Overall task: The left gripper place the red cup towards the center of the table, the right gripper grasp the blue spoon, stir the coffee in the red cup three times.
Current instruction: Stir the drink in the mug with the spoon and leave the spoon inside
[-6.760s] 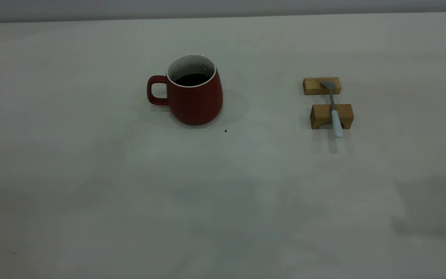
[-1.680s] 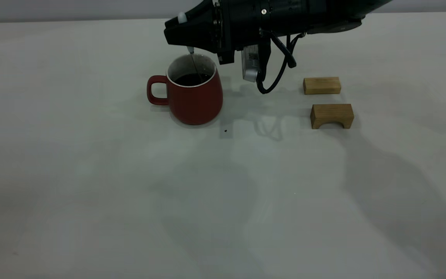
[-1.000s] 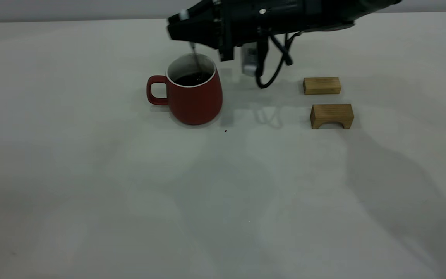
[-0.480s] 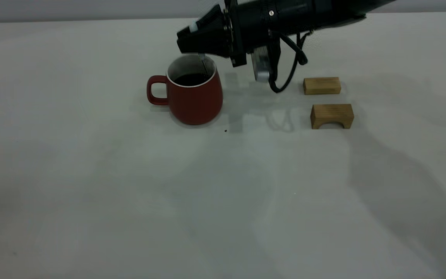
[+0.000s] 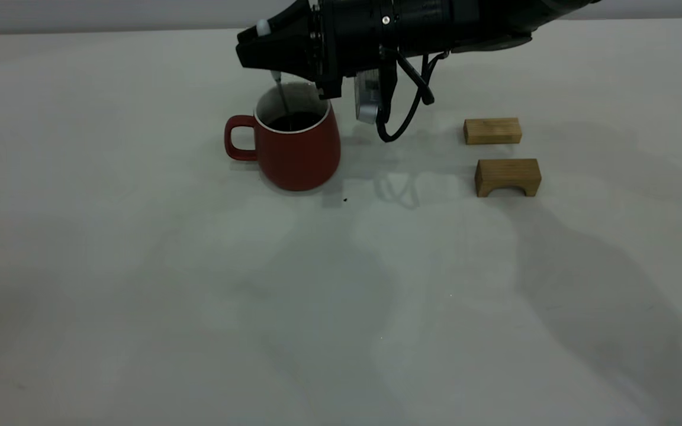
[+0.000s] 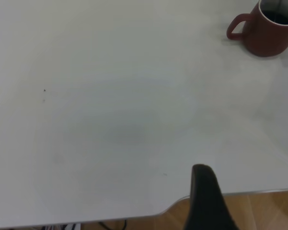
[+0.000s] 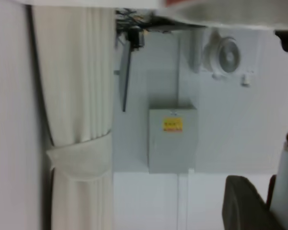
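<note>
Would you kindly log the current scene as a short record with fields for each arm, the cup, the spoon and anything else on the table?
right claw: above the cup, shut on the blue spoon
blue spoon: hangs nearly upright, lower end down inside the cup
red cup: upright on the table, handle towards the left arm's side
coffee: dark, well below the rim
left claw: far from the cup, near the table edge, holding nothing
wooden blocks: two, on the right arm's side of the cup, nothing on them

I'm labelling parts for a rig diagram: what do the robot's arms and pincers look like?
The right arm is a thick black cylinder tapering to a blocky black pincer. A small grey box and looping black cables hang beneath it. Of the left pincer, only one black rounded finger shows.
</note>
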Motion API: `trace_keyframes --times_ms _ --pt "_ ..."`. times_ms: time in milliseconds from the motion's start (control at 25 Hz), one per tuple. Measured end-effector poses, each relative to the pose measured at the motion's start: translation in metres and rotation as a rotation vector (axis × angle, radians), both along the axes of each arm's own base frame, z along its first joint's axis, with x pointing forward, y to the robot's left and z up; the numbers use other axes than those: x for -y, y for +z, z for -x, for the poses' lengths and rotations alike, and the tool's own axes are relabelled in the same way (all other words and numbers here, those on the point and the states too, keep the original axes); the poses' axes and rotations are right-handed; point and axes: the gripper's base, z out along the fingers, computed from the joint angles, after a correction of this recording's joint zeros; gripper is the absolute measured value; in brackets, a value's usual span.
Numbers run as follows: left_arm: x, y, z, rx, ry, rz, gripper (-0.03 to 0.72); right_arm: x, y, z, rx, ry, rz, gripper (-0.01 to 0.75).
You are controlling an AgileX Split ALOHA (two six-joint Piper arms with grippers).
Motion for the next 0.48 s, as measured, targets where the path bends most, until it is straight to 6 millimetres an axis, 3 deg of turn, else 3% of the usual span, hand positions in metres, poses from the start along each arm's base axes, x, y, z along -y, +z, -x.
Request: trace_keyframes --times_ms 200,480 --pt "0.0 0.0 0.0 0.0 0.0 0.0 0.521 0.0023 -0.0042 -0.0064 0.049 -0.055 0.095 0.117" --pt "0.0 0.0 0.0 0.0 0.001 0.001 0.521 0.0028 0.0016 0.001 0.061 0.057 0.182 0.117"
